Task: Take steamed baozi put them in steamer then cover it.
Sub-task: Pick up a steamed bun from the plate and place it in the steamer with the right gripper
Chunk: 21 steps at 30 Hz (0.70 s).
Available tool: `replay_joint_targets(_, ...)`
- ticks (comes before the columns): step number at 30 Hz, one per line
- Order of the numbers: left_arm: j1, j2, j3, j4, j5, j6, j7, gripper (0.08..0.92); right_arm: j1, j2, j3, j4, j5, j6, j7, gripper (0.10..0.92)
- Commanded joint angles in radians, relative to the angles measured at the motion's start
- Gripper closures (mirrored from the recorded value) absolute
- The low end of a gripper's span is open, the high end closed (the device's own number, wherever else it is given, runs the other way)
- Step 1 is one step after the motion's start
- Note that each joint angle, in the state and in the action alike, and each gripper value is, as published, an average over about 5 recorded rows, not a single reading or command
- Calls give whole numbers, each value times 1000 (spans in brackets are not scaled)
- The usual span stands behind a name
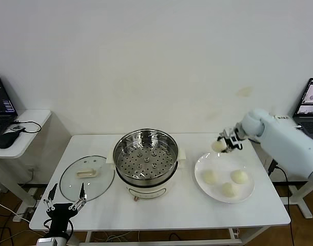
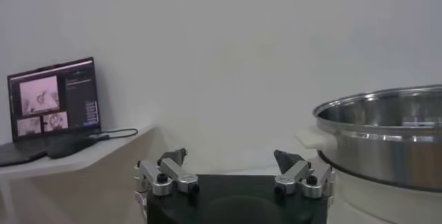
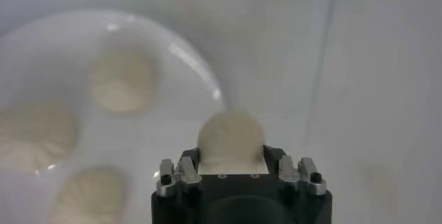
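A: While our right pincer (image 1: 221, 145) hangs at the right of the head view, just above the far rim of the flat white round plate (image 1: 202, 165), it is clamped on one small cream-white dome-shaped baozi (image 3: 231, 140).

B: And the other three buns (image 1: 227, 182) lie on that plate, with the shiny round stainless-steel steamer (image 1: 145, 156) at centre frame, its perforated tray bare.

A: We judge the bun soft and light, so it will dent if squeezed hard; the sides of the dome, where the fingers sit now, seem the right hold.

B: Being round, it has no real long axis. In the right wrist view the dome bulges out beyond the fingers towards the plate, but we cannot tell which way its top faces.

A: The clear glass cover with its cream rectangular handle (image 1: 86, 177) lies flat on the white desk (image 1: 187, 210), left of the steamer, handle up, the handle's length running roughly left to right. We judge it stiff, breakable and slippery.

B: Our left pincer (image 1: 65, 204) waits at lower left, fingers apart, holding nothing.
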Motion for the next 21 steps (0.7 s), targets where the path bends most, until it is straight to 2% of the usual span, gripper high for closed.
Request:
replay_joint_targets(1,0,0,-1,1,-6,0,0,177,319,94,-213,98,204,17,11,431)
replay_joint_targets(10,-2,4,-14,7,-24,-3,0,177,321,338,-319,113,217,113,79,431)
replay_joint_targets(15,-4,-2,-18,4,-25,-6,0,177,262,439,-370,64,101,192,115,431)
replay_joint_targets(21,-9,-8,-27,3,-31,-7,0,177,158,478,-384,9,-61,285,166,431)
